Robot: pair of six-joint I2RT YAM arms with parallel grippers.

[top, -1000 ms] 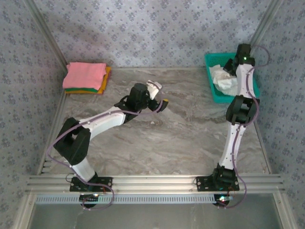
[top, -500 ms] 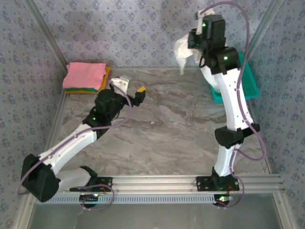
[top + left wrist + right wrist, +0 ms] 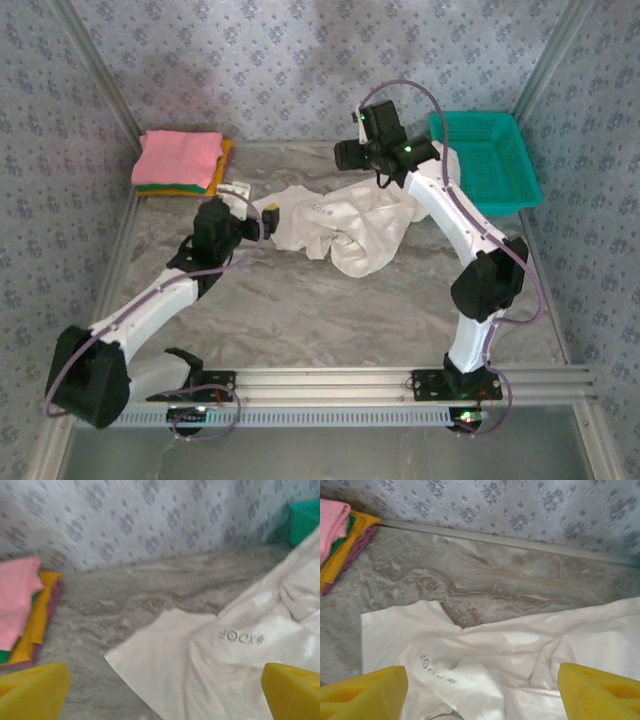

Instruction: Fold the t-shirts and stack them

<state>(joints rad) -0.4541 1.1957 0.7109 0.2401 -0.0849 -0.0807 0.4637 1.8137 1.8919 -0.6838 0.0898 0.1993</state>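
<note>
Crumpled white shirt [image 3: 340,230] sits right below the right tool [image 3: 480,692], jaws spread wide, holding nothing. Same for the left tool [image 3: 165,692], shirt just ahead.

Teal mesh basket [image 3: 487,160] sits upright at the far right corner of the surface [image 3: 330,310], near the back wall and just beside the right wall. Surface is grey with a marble pattern. Walls [image 3: 280,70] on three sides have a blue-grey floral print. Aluminium posts [image 3: 95,75] slant up at both far corners. A double aluminium rail [image 3: 330,380] crosses the near edge, with a slotted strip [image 3: 330,416] just below it. In the left wrist view a blurred basket corner sits top right.
</note>
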